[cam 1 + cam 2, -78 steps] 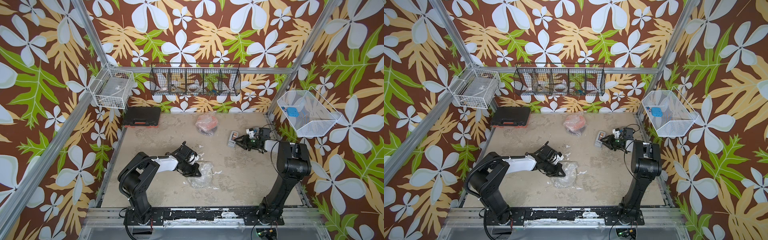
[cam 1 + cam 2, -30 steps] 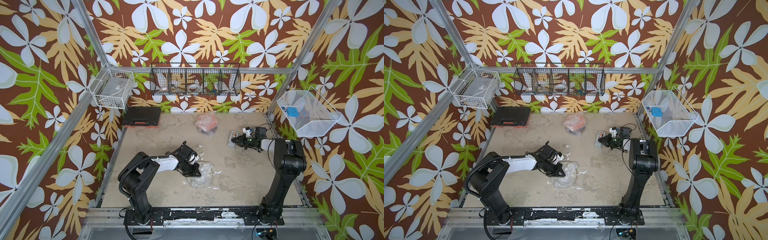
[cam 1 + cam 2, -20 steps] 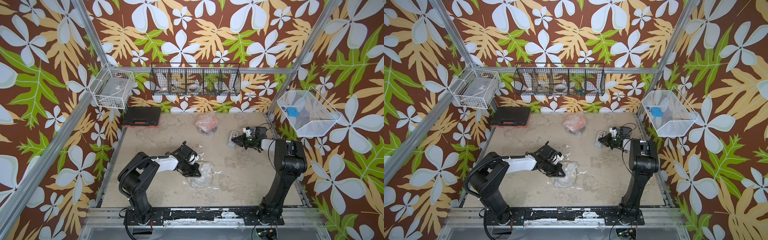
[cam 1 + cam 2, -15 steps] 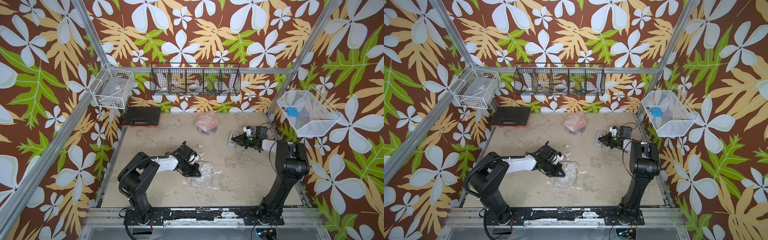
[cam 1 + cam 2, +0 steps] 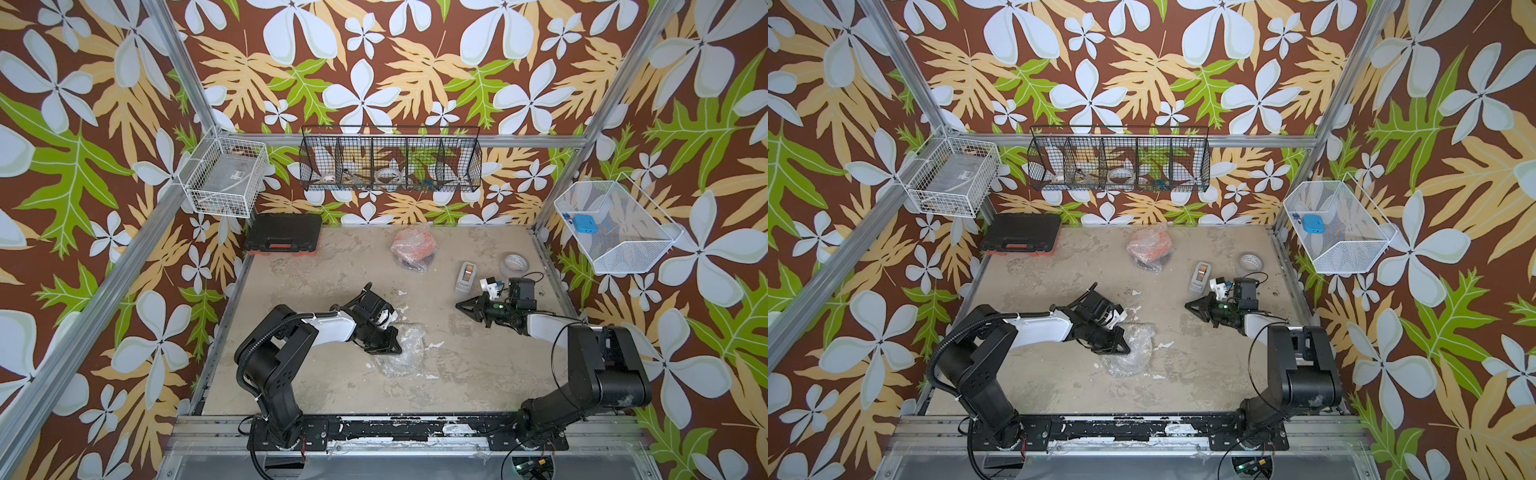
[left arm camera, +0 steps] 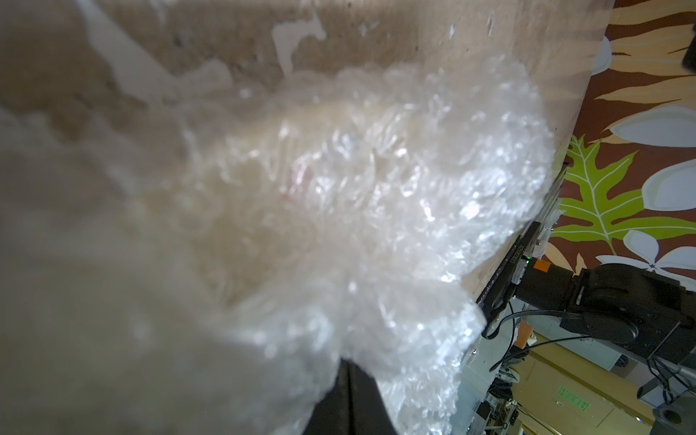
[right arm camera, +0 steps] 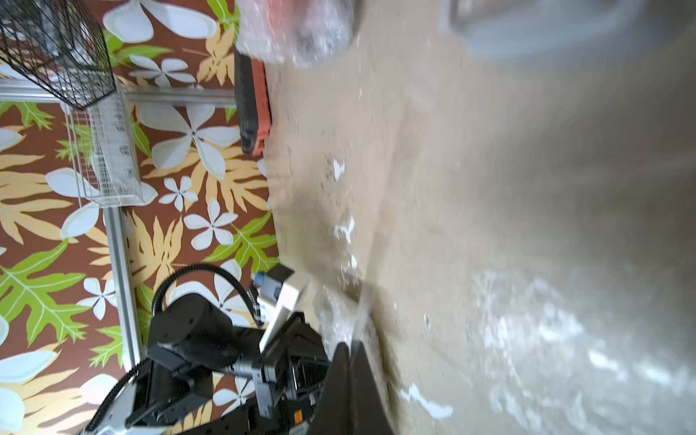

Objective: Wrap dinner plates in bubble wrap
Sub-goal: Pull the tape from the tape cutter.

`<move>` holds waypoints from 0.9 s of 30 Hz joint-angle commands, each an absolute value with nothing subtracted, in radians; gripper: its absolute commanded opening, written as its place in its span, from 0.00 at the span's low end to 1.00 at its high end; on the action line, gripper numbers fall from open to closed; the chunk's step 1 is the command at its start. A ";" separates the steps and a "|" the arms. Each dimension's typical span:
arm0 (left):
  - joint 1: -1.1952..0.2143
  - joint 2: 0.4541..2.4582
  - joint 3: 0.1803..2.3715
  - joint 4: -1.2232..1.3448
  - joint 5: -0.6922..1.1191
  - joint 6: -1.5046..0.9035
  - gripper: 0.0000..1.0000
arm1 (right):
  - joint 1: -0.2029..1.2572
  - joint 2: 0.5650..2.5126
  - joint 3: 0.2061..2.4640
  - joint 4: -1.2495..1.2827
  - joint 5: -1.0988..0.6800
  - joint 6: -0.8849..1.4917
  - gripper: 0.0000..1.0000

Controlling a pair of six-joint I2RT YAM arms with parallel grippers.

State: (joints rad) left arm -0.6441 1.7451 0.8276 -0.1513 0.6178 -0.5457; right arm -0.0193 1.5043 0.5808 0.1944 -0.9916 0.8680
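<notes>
Well, left fingers [image 5: 390,347]: pinched shut on an edge of bubble wrap [image 5: 409,358].
Right fingers [image 5: 468,308]: pressed together, empty, above the desk [image 5: 461,376].

Overhead stereo pair, two close wrist views

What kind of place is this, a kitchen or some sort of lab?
Probably a robot test cell: a left arm and right arm bolted to a rail at a worn tabletop, aluminium framing with floral panels, a black wire basket hung up.

No lettering anywhere is sharp enough to read.
</notes>
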 commanded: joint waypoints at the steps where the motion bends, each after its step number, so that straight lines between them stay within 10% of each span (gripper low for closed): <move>1: -0.644 1.752 0.812 -0.292 0.535 -0.539 0.06 | 0.001 1.411 0.497 0.207 -1.005 0.927 0.00; 14: -0.643 1.767 0.805 -0.282 0.537 -0.539 0.06 | 0.054 1.542 0.376 0.225 -1.017 0.863 0.00; 27: -0.644 1.775 0.824 -0.290 0.536 -0.534 0.06 | -0.016 1.304 0.459 0.035 -0.949 0.780 0.32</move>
